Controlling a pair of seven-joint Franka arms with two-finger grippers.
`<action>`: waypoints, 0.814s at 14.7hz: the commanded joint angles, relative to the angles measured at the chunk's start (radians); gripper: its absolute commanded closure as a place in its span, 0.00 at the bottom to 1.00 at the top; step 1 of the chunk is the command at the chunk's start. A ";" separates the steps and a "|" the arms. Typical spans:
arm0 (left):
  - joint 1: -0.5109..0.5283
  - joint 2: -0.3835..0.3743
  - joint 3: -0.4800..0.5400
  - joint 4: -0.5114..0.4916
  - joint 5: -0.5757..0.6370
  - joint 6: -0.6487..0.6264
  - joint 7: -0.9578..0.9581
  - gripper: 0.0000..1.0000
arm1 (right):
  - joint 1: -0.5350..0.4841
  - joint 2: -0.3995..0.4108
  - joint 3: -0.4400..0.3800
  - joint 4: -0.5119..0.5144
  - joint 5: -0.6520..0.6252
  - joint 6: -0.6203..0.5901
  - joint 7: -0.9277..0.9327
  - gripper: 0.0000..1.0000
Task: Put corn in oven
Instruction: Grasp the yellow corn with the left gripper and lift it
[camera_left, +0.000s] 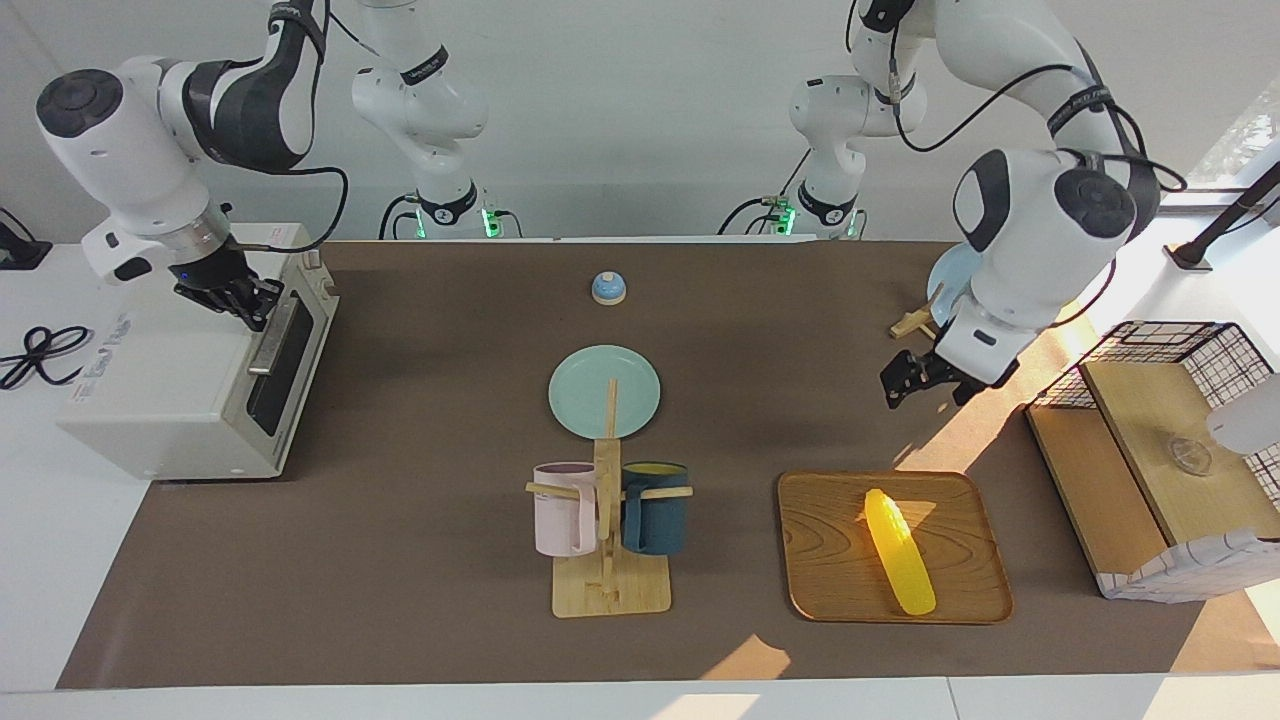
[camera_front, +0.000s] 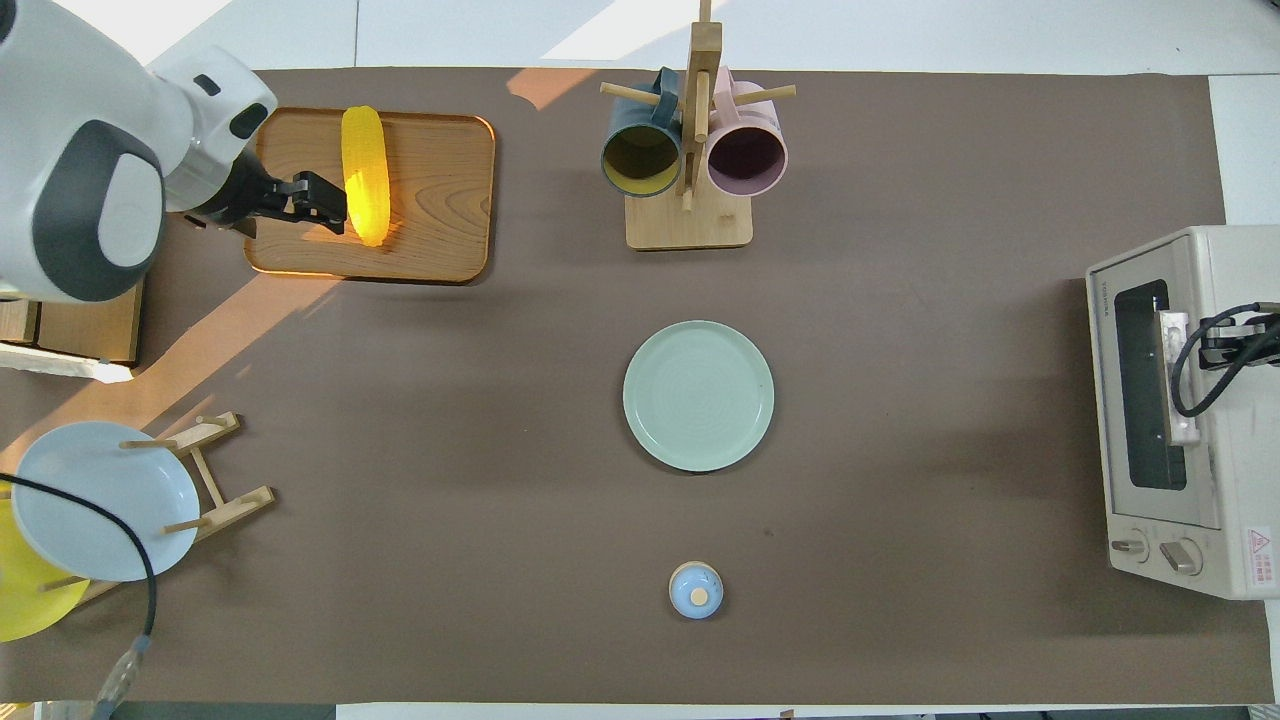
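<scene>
glossy yellow corn lies flat on a wooden tray; white oven stands shut.

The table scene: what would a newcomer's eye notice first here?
First, the bright yellow corn lying on a wooden tray toward the left arm's end of the table, with the left gripper in the air close to the tray. Next, the white toaster oven at the right arm's end, door shut, with the right gripper at its handle.

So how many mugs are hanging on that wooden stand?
2. The pink mug hangs on the wooden stand toward the right arm's end of the table. The dark blue mug hangs on it toward the left arm's end. None seems hidden.
</scene>
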 joint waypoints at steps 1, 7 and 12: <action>-0.023 0.253 0.008 0.271 0.000 0.017 0.046 0.00 | -0.023 -0.030 0.011 -0.043 0.005 0.027 -0.008 1.00; -0.023 0.387 0.015 0.317 0.058 0.185 0.126 0.00 | -0.037 -0.013 0.011 -0.059 0.046 0.053 0.003 1.00; -0.027 0.394 0.014 0.304 0.079 0.202 0.141 0.00 | -0.051 -0.015 0.012 -0.091 0.063 0.071 -0.003 1.00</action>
